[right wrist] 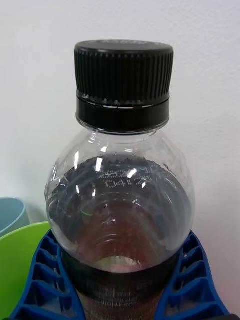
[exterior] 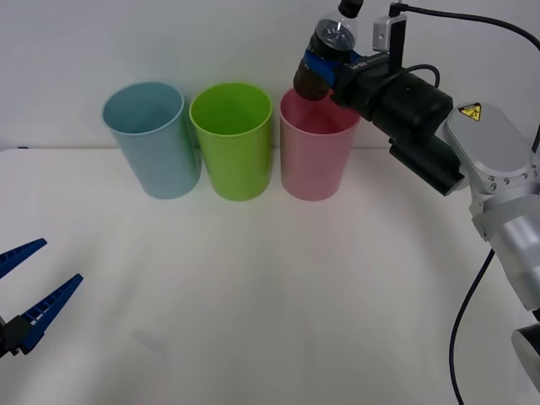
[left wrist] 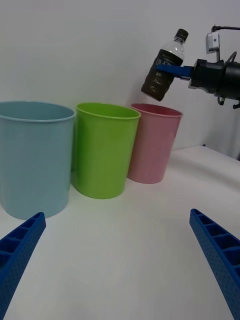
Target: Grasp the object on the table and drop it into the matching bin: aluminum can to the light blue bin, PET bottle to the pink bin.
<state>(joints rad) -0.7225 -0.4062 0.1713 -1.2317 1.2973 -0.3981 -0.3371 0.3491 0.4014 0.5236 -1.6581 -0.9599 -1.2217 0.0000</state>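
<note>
**Operator:** What lies in front of you, biggest things first?

**Robot:** The table (exterior: 253, 295), wide and white, runs under everything. Along its far edge, against the pale wall, three tall round bins stand in a row, close beside one another. The light blue bin (exterior: 153, 139) is at my left end, a lime green bin (exterior: 233, 141) is in the middle, and the pink bin (exterior: 315, 156) is at my right end.

**Operator:** And your arms?

**Robot:** My right arm reaches forward and up toward the pink bin. My right gripper (exterior: 325, 66) is starting to open on the PET bottle (exterior: 325, 57), blue fingers (right wrist: 192, 285) still touching its dark body from both sides. My left gripper (exterior: 29, 295) is held well above the near left part of the table, its blue fingers (left wrist: 215, 255) spread wide with nothing between them.

**Operator:** Where exactly is the bottle?

**Robot:** In the air, clear of the table. It is tilted, base lowest, over the mouth of the pink bin and above its rim. Its rounded shoulder is clear, the liquid below dark brown.

**Operator:** The smallest thing?

**Robot:** Its black screw cap (right wrist: 124, 82), ribbed and closed.
</note>
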